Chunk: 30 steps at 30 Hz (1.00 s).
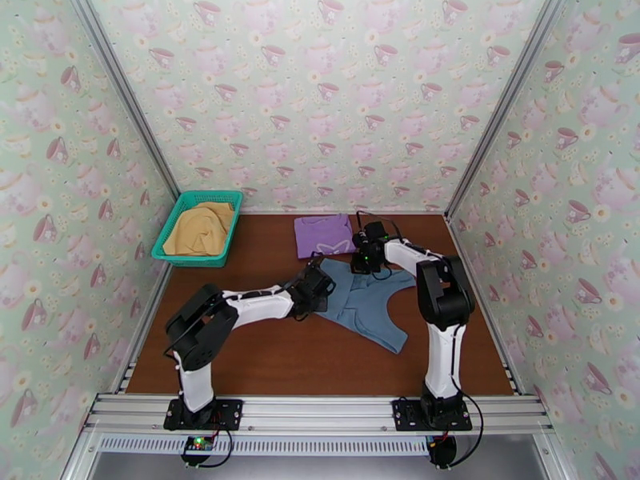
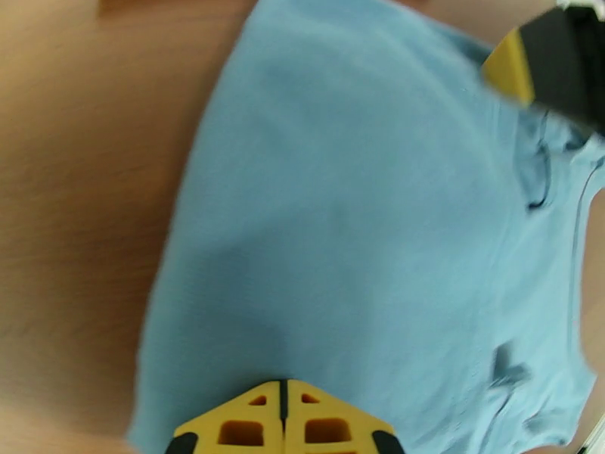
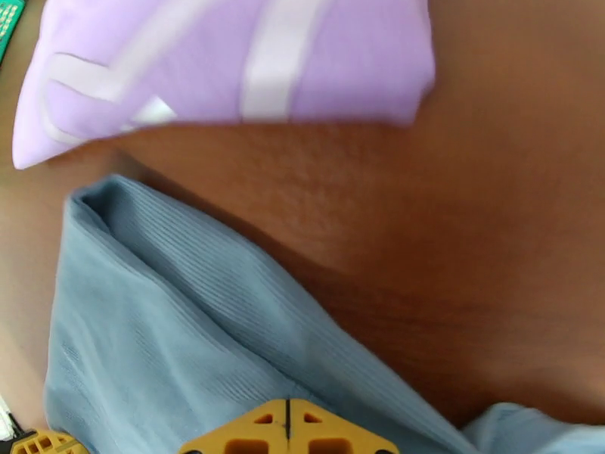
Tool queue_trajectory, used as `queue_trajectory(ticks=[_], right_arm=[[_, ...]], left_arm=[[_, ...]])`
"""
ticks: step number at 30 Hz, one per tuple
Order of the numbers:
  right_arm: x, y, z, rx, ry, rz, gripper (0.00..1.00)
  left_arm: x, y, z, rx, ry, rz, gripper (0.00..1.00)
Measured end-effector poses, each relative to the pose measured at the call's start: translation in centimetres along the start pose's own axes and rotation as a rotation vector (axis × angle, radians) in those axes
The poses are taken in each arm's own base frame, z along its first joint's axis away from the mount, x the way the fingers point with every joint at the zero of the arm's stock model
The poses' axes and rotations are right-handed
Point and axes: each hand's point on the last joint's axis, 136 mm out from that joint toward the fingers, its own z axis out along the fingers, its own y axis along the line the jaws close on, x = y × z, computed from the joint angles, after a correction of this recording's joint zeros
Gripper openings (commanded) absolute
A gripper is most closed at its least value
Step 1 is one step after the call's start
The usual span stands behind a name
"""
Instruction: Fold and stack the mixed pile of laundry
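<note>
The grey-blue garment point(image 1: 364, 304) lies spread in the middle of the table. My left gripper point(image 1: 318, 283) is at its left edge, and the left wrist view has the yellow fingertips point(image 2: 281, 421) pressed together with the blue cloth point(image 2: 363, 221) running under them. My right gripper point(image 1: 369, 256) is at the garment's far edge, shut on the ribbed hem point(image 3: 197, 312), which rises off the wood toward the fingertips point(image 3: 287, 431). The lilac-purple shirt point(image 1: 322, 234) point(image 3: 227, 62) lies folded just beyond. The mustard-yellow garment point(image 1: 200, 230) sits in the basket.
The teal mesh basket point(image 1: 177, 214) stands at the far left corner against the wall. Papered walls close the table on three sides. Bare brown wood point(image 1: 264, 354) stretches in front of the garment to the near rail. The other gripper point(image 2: 548, 58) shows in the left wrist view's top right.
</note>
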Motion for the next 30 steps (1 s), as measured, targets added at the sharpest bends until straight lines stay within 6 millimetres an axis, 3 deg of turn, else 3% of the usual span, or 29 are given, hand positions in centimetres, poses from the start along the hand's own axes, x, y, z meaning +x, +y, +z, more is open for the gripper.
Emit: queue_trajectory(ticks=[3,8,16,19,22,26,30], right_arm=[[0.1,0.0,0.0,-0.014,-0.051,0.064,0.0],[1.5,-0.1,-0.5,-0.025,-0.152,0.203,0.0],[3.9,2.1,-0.5,-0.034,-0.337,0.435,0.0],[4.3,3.4,-0.2,-0.045,-0.404,0.515,0.0],[4.2,4.3,-0.1,-0.054,-0.447,0.576,0.0],[3.4,3.7,-0.6,-0.008,-0.481,0.586,0.0],[0.7,4.5,-3.1,0.052,-0.527,0.455,0.06]], left_arm=[[-0.3,0.0,1.7,-0.013,-0.011,-0.02,0.0],[-2.8,0.1,3.1,-0.014,-0.048,-0.026,0.0],[-8.5,5.7,4.9,-0.094,-0.076,0.051,0.0],[-10.3,6.3,5.7,-0.098,-0.074,0.109,0.0],[-11.4,6.2,6.3,-0.093,-0.067,0.167,0.0],[-11.3,5.7,6.3,-0.08,-0.046,0.225,0.01],[-10.9,5.4,4.8,-0.078,-0.034,0.258,0.14]])
